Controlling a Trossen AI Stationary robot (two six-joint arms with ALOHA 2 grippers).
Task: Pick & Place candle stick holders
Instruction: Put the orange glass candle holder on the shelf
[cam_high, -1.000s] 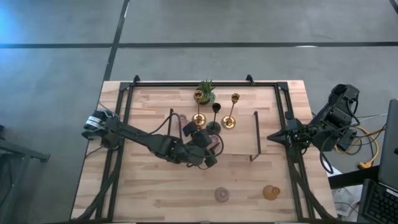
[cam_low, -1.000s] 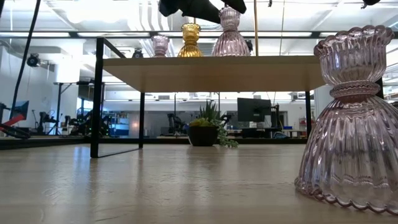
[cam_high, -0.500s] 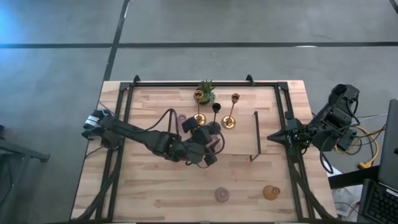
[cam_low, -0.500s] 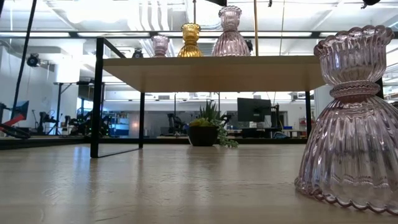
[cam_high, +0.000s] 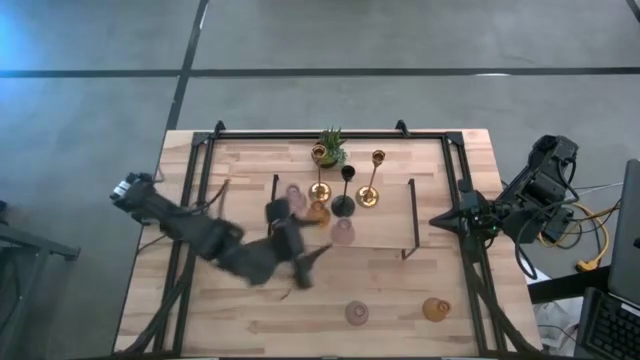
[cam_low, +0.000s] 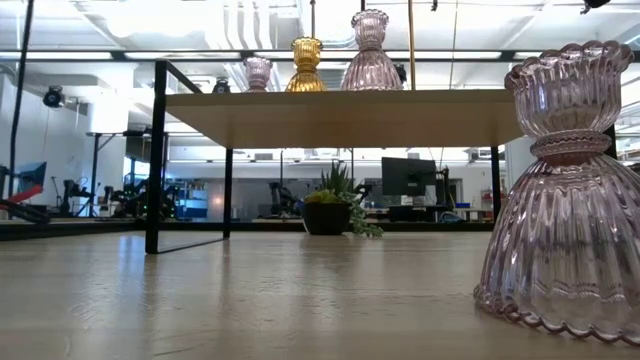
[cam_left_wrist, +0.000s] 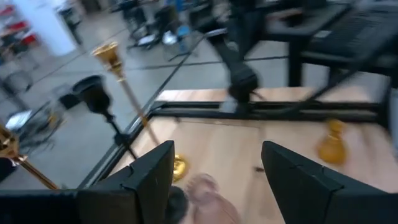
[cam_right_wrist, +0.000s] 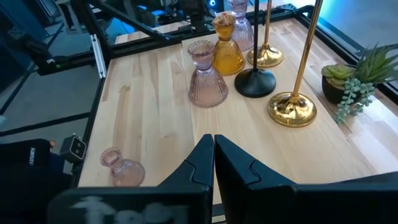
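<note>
Three squat glass holders stand on the raised wooden shelf (cam_high: 385, 235): a pink one (cam_high: 293, 195), an amber one (cam_high: 318, 212) and a pink one (cam_high: 343, 232). Behind them stand two tall gold holders (cam_high: 320, 186) (cam_high: 371, 192) and a tall black one (cam_high: 345, 200). A pink holder (cam_high: 357, 313) and an amber holder (cam_high: 435, 309) stand on the table near its front edge. My left gripper (cam_high: 308, 262) is open and empty, in front of the shelf's left end; its wrist view (cam_left_wrist: 217, 149) looks at the nearest pink holder (cam_left_wrist: 208, 196). My right gripper (cam_high: 437, 222) is shut at the table's right edge.
A small potted green plant (cam_high: 330, 148) stands at the far edge behind the shelf. The shelf's black legs (cam_low: 155, 160) stand on the tabletop. A black frame (cam_high: 300, 135) runs around the table. The pink holder (cam_low: 565, 190) stands close in front of the low camera.
My left gripper has risen off the pink holder at the shelf's front and has drawn back toward the table's near left, away from the shelf. The pink holder stays upright on the shelf. My right arm has kept still.
</note>
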